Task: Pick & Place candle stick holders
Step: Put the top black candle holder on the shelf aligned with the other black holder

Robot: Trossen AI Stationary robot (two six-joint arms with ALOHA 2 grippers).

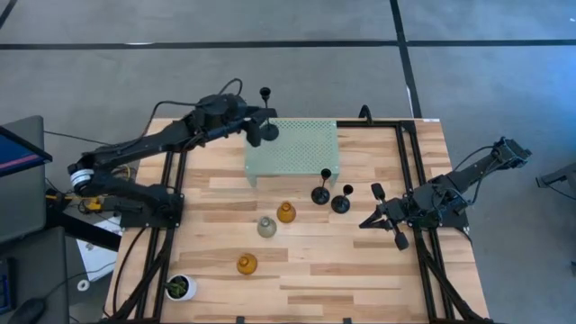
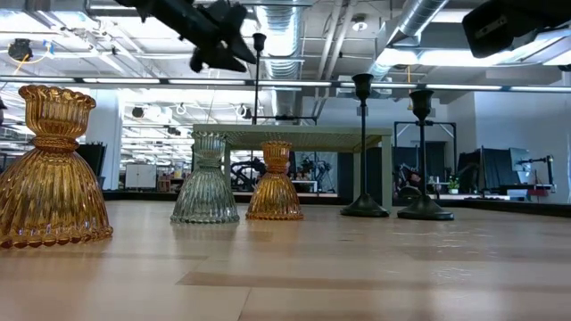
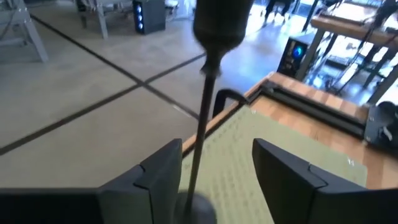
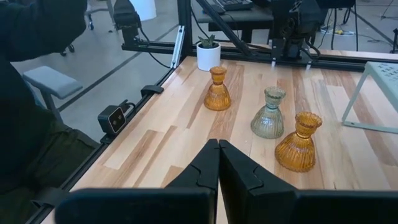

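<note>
The left arm reaches from its base at the table's left edge diagonally toward the far side, elbow bent, forearm stretched out level above the surface. Its wrist ends in the left gripper (image 1: pixel 262 129), held high off the table as the low view shows. In the left wrist view the two dark fingers (image 3: pixel 163 171) stand apart with a clear gap between them, and the thin stem rising in that gap touches neither.

The right arm is folded at the table's right edge, upper link angled back beyond the table, forearm lying low. The right gripper (image 1: pixel 382 214) points toward the table's middle, its fingers (image 4: pixel 202 163) pressed together, holding nothing.
</note>
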